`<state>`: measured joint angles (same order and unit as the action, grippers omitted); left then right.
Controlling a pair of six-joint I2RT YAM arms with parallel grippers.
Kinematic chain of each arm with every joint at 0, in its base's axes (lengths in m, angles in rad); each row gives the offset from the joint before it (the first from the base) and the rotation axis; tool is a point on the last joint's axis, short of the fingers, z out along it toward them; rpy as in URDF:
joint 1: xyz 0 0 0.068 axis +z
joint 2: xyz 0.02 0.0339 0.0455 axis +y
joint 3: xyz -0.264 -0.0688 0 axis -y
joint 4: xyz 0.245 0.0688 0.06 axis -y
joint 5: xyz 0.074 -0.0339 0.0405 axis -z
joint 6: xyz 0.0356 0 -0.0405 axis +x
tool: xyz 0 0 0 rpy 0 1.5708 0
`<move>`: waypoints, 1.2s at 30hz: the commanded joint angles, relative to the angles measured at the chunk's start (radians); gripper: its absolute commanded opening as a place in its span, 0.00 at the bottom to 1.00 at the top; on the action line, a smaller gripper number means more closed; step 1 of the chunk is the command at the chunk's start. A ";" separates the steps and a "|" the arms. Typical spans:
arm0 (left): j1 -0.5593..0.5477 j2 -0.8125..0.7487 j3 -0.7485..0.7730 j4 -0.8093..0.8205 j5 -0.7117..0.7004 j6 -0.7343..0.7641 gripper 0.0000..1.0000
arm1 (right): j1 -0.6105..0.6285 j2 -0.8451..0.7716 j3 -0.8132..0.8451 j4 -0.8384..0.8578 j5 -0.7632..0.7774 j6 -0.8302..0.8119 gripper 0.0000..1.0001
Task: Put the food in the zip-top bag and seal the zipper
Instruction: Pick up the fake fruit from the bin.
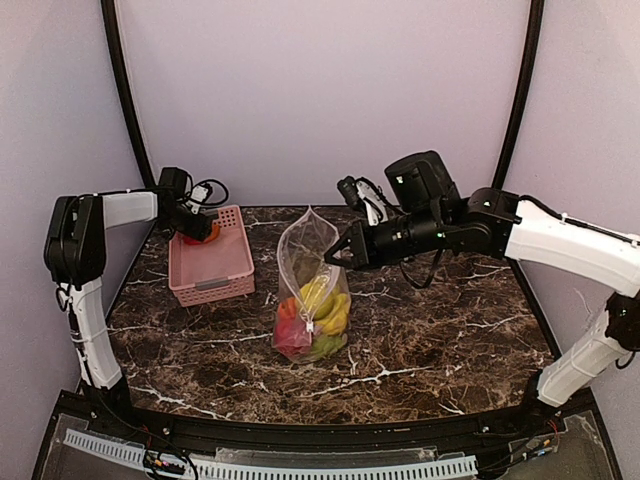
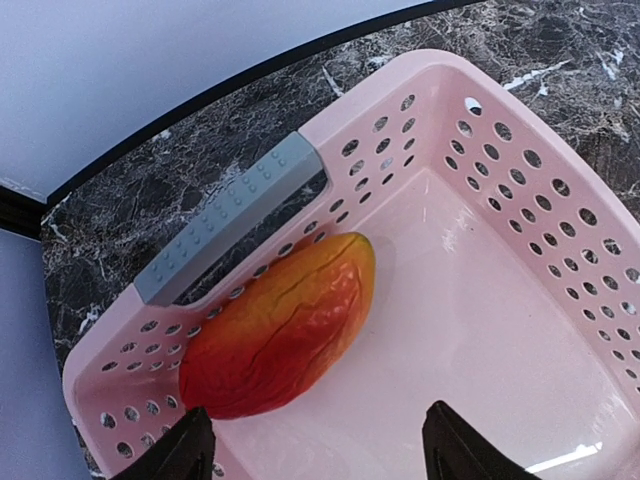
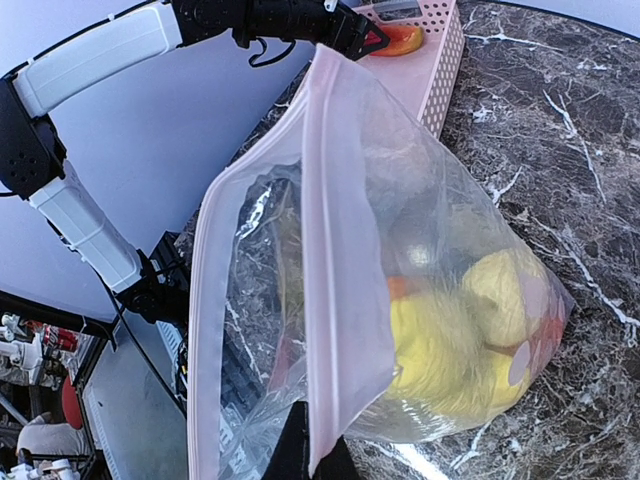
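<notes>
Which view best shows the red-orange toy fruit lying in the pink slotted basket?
Left wrist: the red-orange toy fruit appears close, whole and unobstructed. Top external shows a sliver beside the left hand; right wrist shows only a distant edge.

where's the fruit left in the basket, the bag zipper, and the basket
orange-red fruit (image 2: 280, 325), left wrist view, its middle
zipper (image 3: 335, 260), right wrist view, middle of strip
basket (image 2: 540, 200), left wrist view, perforated side wall

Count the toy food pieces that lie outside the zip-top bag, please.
1. A red-orange fruit lies in the pink basket, by its grey handle, under the open left gripper. The other food is inside the zip-top bag. The left arm hides nothing more in the basket.
</notes>
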<state>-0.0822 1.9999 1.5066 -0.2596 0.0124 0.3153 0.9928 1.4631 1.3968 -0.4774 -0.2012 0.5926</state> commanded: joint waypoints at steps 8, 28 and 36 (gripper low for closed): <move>0.014 0.121 0.133 -0.008 -0.055 0.076 0.73 | -0.002 0.033 0.046 -0.018 0.013 -0.002 0.00; 0.015 0.183 0.164 -0.081 0.018 0.095 0.76 | -0.002 0.018 0.023 -0.012 0.004 0.002 0.00; 0.008 0.156 0.136 -0.123 0.077 0.064 0.75 | -0.002 -0.006 0.001 0.000 0.005 0.010 0.00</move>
<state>-0.0746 2.1822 1.6699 -0.3241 0.0475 0.3973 0.9928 1.4921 1.4147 -0.5014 -0.2043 0.5953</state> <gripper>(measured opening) 0.757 0.005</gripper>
